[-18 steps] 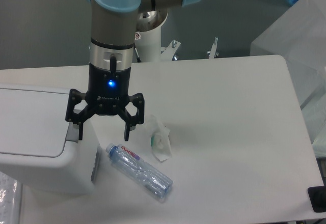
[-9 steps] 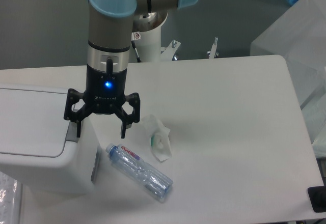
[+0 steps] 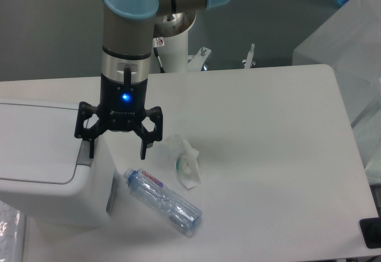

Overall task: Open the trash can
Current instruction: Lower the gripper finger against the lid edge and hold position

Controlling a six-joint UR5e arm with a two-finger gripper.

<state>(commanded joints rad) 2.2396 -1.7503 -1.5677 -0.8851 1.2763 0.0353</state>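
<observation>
UR5e gripper hangs w/ jaws spread wide, empty, at rim of trash can on table's left edge | lid shut | prob. stiff, light plastic; press grey tab, don't grab body | bottle nearby.

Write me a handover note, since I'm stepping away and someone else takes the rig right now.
Gripper: jaws open, holding nothing, pointing down at the right edge of the trash can, one fingertip over the grey push tab; contact cannot be told.
Trash can: at the table's left edge, lid flat and closed.
Nearby: a plastic bottle lying on the table and a crumpled wrapper beside it, both untouched.
Done: approach to the tab.
Left: press the tab so the lid opens.
</observation>
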